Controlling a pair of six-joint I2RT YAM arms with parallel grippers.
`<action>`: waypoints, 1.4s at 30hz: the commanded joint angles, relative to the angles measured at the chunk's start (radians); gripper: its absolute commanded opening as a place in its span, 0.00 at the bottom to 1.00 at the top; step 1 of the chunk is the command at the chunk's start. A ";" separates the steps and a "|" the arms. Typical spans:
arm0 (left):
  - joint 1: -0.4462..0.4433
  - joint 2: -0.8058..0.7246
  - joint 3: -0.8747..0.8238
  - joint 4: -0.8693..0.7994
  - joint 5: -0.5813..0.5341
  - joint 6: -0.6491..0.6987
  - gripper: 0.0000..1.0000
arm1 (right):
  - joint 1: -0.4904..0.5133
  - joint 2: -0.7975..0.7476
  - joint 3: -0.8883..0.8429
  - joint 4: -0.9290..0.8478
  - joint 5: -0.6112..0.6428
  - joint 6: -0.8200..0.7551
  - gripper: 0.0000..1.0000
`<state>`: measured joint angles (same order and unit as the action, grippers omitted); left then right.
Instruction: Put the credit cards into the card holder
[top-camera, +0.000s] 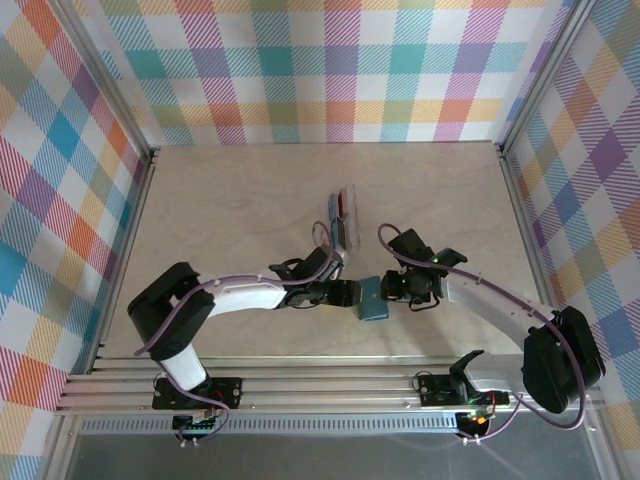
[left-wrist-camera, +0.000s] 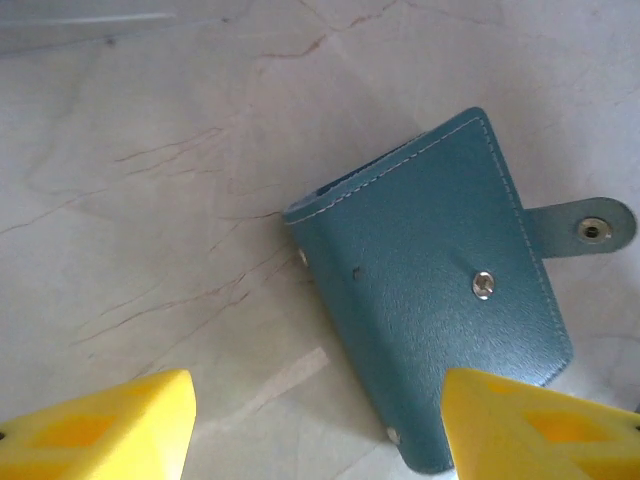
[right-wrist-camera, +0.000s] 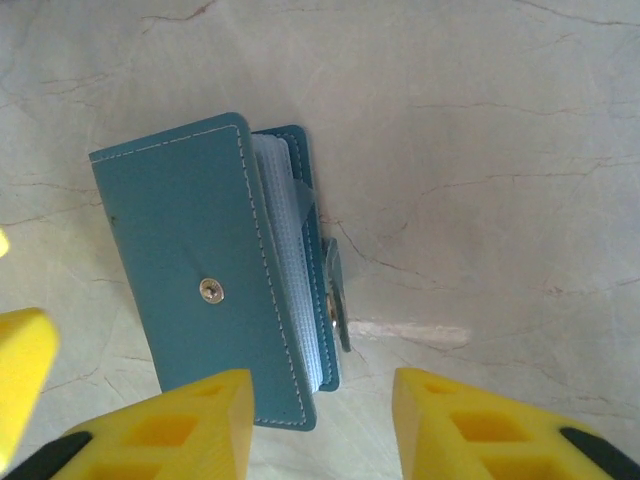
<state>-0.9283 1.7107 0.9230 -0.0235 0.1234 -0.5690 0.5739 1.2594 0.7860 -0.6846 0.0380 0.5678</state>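
while ajar, stitched teal card holder (left-wrist-camera: 430, 290) between released left hand (left-wrist-camera: 318, 420) and right hand (right-wrist-camera: 322, 405)

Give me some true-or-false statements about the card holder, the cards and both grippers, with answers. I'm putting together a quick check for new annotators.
1. The card holder lies on the table. True.
2. Its snap tab is fastened. False: the tab sticks out loose, and clear sleeves show at the holder's open edge.
3. The credit cards lie together farther from the arm bases than the holder. True.
4. The right gripper grips a red card. False: its jaws stand open, with no card between them.
5. The left gripper is shut. False: its jaws stand wide apart.
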 joint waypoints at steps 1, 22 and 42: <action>-0.020 0.052 0.050 -0.024 0.014 0.042 0.66 | -0.023 0.007 -0.017 0.045 -0.045 -0.015 0.37; -0.041 0.198 0.103 -0.096 -0.088 0.058 0.61 | -0.070 0.057 -0.030 0.099 -0.089 -0.043 0.13; -0.041 0.205 0.093 -0.069 -0.071 0.048 0.58 | -0.074 0.121 -0.007 0.172 -0.256 -0.086 0.00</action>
<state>-0.9619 1.8420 1.0332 -0.0952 0.0654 -0.5293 0.5087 1.3556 0.7647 -0.5377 -0.1543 0.5060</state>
